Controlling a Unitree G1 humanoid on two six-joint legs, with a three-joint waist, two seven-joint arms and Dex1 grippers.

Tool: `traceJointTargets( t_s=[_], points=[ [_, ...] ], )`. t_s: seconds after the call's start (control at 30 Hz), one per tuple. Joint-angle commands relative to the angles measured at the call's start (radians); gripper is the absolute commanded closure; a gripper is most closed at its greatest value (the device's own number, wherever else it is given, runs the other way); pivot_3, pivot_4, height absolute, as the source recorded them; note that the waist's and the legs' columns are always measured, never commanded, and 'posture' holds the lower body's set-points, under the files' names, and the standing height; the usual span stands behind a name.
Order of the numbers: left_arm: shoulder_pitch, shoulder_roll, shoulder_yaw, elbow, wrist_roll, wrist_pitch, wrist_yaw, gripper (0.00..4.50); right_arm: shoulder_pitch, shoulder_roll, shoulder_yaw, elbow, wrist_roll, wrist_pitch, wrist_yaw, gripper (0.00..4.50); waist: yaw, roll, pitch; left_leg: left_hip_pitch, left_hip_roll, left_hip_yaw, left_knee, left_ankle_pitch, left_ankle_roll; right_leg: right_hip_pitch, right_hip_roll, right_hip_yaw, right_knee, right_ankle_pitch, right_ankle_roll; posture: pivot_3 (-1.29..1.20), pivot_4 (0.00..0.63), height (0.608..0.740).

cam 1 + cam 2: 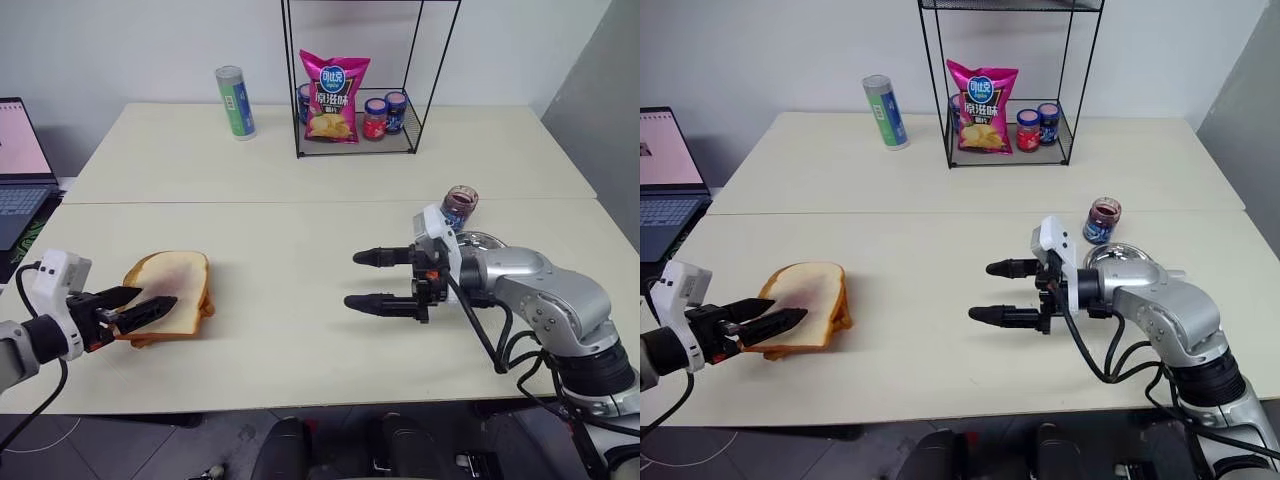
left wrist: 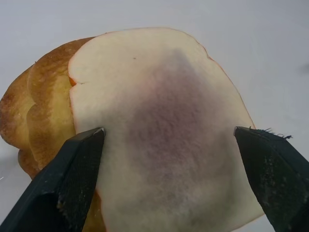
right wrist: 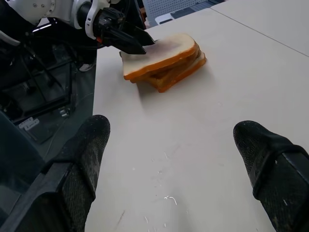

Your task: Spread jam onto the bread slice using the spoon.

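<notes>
I see the bread slice near the table's front left edge, lying on top of golden-brown toasted slices, with a faint pinkish-purple smear of jam across its middle. My left gripper sits at the slice's near edge, fingers parted; in the left wrist view one fingertip overlaps the slice's side edge and the other overlaps its opposite side. Contact, I can't tell. Nothing is clamped.

My right gripper hangs over bare tabletop, well apart from the bread, pointing toward it, fingers wide apart and empty.

Behind the right arm I see an open jam jar with dark contents and, next to it, a shiny metal bowl, partly hidden by the arm.

At the back stands a black wire rack holding a pink chip bag and small lidded jars. A green-labelled can stands left of the rack. A laptop sits at far left.
</notes>
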Motion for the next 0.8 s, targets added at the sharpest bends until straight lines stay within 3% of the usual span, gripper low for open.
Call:
traceJointTargets(
  t_s=[0.03, 0.63, 0.8],
  points=[
    [0.006, -0.003, -0.014, -0.005, -0.001, -0.004, 0.015, 0.80, -0.004, 0.006, -0.015, -0.022, 0.005, -0.018, 0.010, 0.00, 0.000, 0.000, 0.000, 0.000, 0.000, 0.000, 0.000, 0.000, 0.000, 0.000, 0.000, 0.000, 0.000, 0.000, 0.000, 0.00, 0.150, 0.740],
    [-0.007, -0.014, 0.010, -0.031, -0.047, -0.001, 0.057, 4.32, -0.029, 0.016, -0.014, 0.009, -0.016, -0.035, 0.015, 0.00, 0.001, 0.000, 0.000, -0.001, 0.000, 0.001, 0.007, 0.000, 0.000, 0.001, 0.000, 0.002, 0.001, 0.001, 0.000, 0.00, 0.150, 0.740],
    [-0.010, -0.012, 0.022, -0.024, -0.062, -0.001, 0.069, 4.47, -0.035, 0.023, -0.016, 0.018, -0.016, -0.036, 0.011, 0.00, 0.001, 0.000, 0.000, -0.001, 0.000, 0.001, 0.007, 0.000, 0.000, 0.001, 0.000, 0.002, 0.001, 0.003, -0.002, 0.00, 0.150, 0.740]
  ],
)
